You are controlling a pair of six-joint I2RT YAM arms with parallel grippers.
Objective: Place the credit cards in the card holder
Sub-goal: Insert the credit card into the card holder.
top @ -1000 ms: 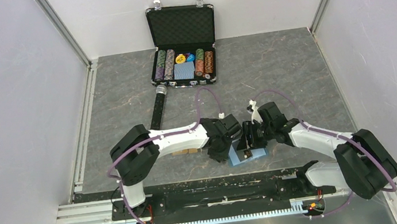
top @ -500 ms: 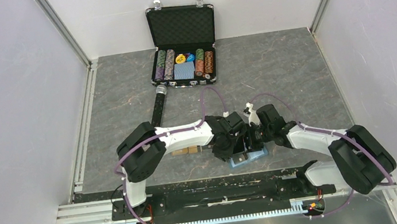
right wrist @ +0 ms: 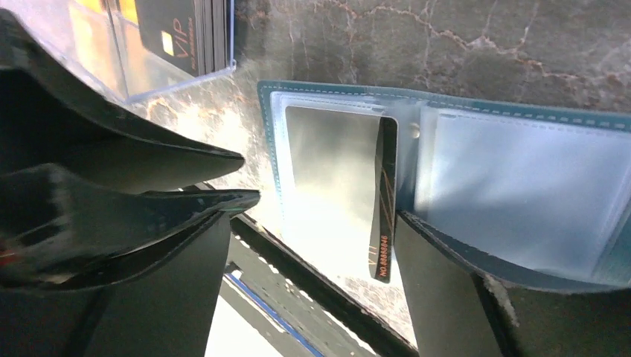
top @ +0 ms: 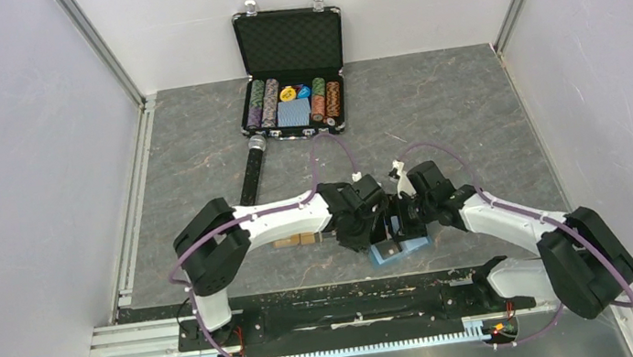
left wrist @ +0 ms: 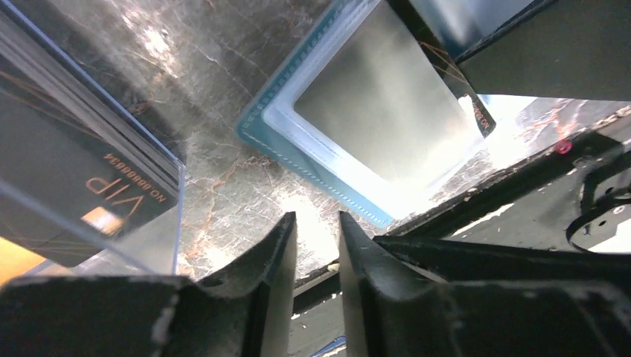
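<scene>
Right wrist view: a credit card (right wrist: 383, 204) lay mostly inside the open card holder (right wrist: 521, 178)

Your right gripper (right wrist: 312, 219) was spread wide and gripped nothing. Its jaws straddled the near part of the card holder, which lay unfolded on the grey table (top: 472, 121) with its clear sleeves facing up. The dark credit card, lettered in orange, lay flat, mostly inside one sleeve, with only a strip of its face sticking out at the seam between the two sleeves. Its lower end sat just beside the finger (right wrist: 446, 275) on the right of that view; I could not tell whether the two touched.

Your left gripper (left wrist: 318, 223) was drawn almost together, with only a slim gap between the jaws and nothing in it. Its tips were near the holder's edge but apart from it.

A clear box (left wrist: 152, 242) sat near the holder on your left arm's side. It held the other credit cards (left wrist: 82, 178), a dark VIP one facing the lens and orange showing beside it.

From the top external view, both grippers met over the holder close to the table's near edge, well apart from the open black chip case (top: 290, 42) at the far wall. A black rod (top: 253, 173) lay between that case and your left arm.
</scene>
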